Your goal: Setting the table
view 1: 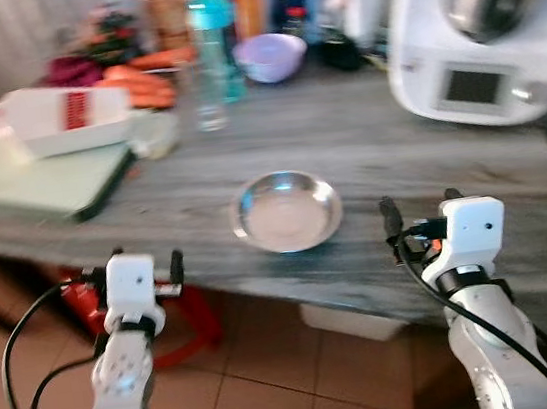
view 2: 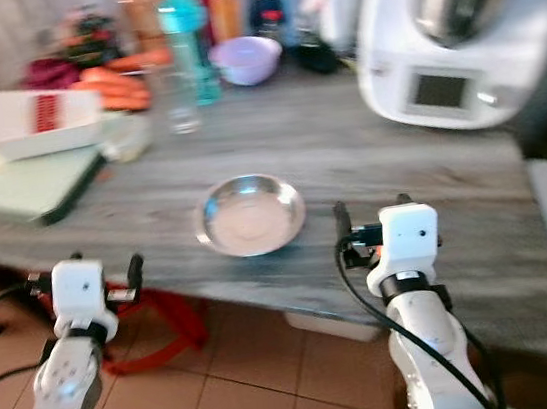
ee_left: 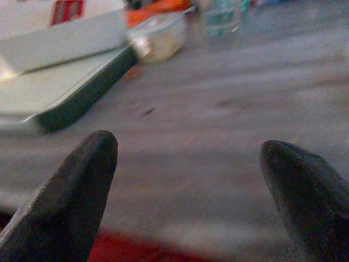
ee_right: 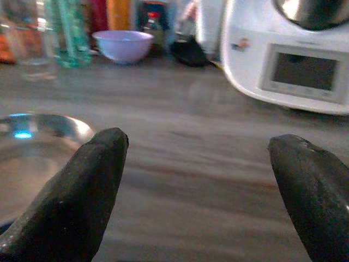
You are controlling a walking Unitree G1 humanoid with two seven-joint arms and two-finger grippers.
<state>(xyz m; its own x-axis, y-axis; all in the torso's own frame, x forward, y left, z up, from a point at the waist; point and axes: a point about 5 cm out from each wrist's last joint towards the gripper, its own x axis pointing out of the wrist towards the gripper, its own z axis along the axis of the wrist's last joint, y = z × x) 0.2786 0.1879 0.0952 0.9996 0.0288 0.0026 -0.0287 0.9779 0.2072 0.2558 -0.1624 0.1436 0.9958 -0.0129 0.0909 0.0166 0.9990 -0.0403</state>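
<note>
A shallow steel bowl (view 1: 285,210) lies empty near the front edge of the grey wooden table (view 1: 376,141). My right gripper (view 1: 420,207) hovers open over the table's front edge, just right of the bowl; in the right wrist view the bowl (ee_right: 32,147) lies beside one fingertip (ee_right: 92,180). My left gripper (view 1: 126,269) is open and empty, in front of the table edge and left of the bowl. Its wrist view looks across bare tabletop between its fingertips (ee_left: 82,180). A clear glass (view 1: 209,97) and a purple bowl (view 1: 271,56) stand further back.
A white kitchen machine (view 1: 477,26) takes up the back right. A green board (view 1: 38,180) with a white slicer (view 1: 66,119) lies at the left, with carrots (view 1: 141,81), a teal bottle (view 1: 213,31) and jars behind. Something red (view 1: 193,321) lies under the table on the tiled floor.
</note>
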